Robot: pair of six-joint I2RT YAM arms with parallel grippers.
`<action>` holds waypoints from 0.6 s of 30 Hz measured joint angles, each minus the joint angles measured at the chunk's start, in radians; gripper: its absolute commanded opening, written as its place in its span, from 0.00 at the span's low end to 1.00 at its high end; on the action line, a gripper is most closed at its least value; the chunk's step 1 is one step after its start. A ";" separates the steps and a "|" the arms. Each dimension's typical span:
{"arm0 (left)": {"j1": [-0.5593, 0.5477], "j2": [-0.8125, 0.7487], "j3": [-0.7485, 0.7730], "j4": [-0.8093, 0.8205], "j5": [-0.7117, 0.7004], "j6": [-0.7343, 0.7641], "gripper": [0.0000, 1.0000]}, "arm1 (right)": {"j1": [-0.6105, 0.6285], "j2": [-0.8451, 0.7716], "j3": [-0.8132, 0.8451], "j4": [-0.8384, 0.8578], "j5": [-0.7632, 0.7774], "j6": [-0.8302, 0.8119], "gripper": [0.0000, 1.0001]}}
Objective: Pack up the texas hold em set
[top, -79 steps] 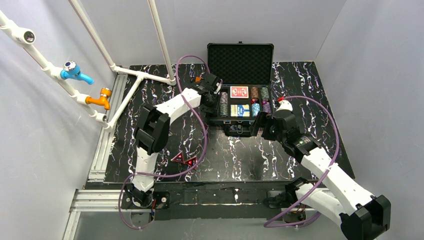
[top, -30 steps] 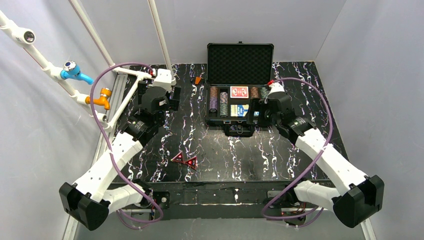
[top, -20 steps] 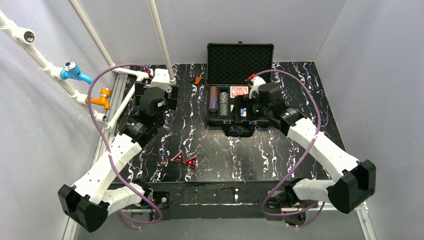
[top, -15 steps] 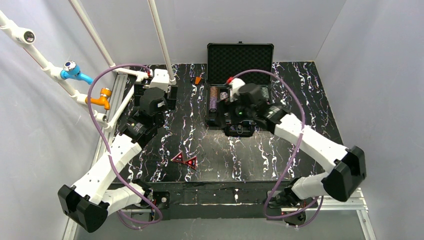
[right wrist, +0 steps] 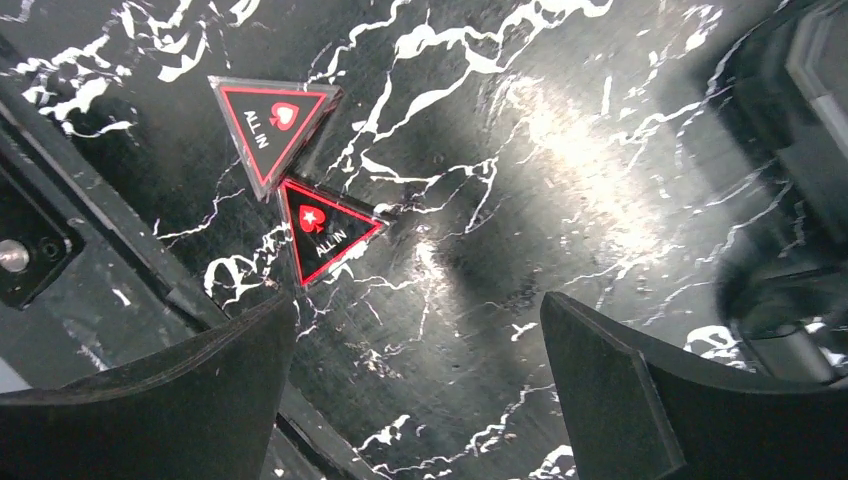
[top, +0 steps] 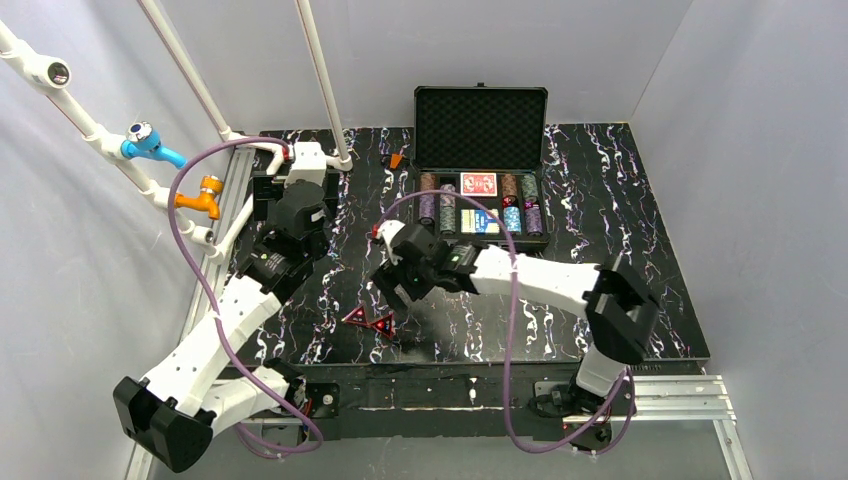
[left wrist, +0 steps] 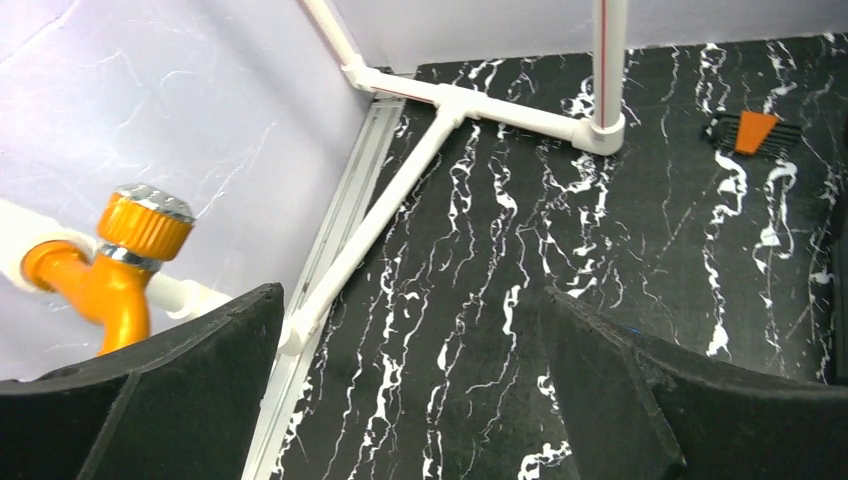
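The black case (top: 428, 240) of the texas hold em set stands open at the back of the table, its foam lid (top: 480, 125) upright. Inside lie chip stacks (top: 437, 206), a red deck (top: 479, 184) and a blue deck (top: 480, 222). Two red triangles (top: 356, 316) (top: 381, 324) lie on the table, front left. My right gripper (top: 397, 290) hangs open just behind them, holding nothing. In the right wrist view both triangles (right wrist: 272, 120) (right wrist: 325, 228) lie ahead of the open right gripper (right wrist: 418, 310). My left gripper (top: 298, 182) (left wrist: 412, 295) stands open and holds nothing at the back left.
White pipes (top: 290, 148) (left wrist: 400, 190) cross the back left corner, with an orange tap (top: 205, 192) (left wrist: 110, 260) and a blue tap (top: 150, 143). A small orange object (top: 397, 160) (left wrist: 752, 130) lies left of the case. A metal rail (top: 200, 300) runs along the table's left edge.
My right arm has swung from over the case to the left and forward, down by the triangles. My left arm, earlier at the case's left side, has drawn back to the pipes.
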 measured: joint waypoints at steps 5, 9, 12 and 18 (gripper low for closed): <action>0.000 -0.019 -0.003 0.030 -0.066 0.010 0.98 | 0.065 0.152 0.088 -0.005 0.085 0.060 1.00; 0.001 -0.026 -0.003 0.040 -0.088 0.010 0.98 | 0.102 0.250 0.163 -0.008 0.133 0.107 1.00; 0.001 -0.027 -0.003 0.040 -0.092 0.010 0.98 | 0.119 0.304 0.221 -0.020 0.145 0.125 1.00; 0.001 -0.027 -0.003 0.041 -0.092 0.011 0.98 | 0.148 0.408 0.334 -0.037 0.143 0.119 1.00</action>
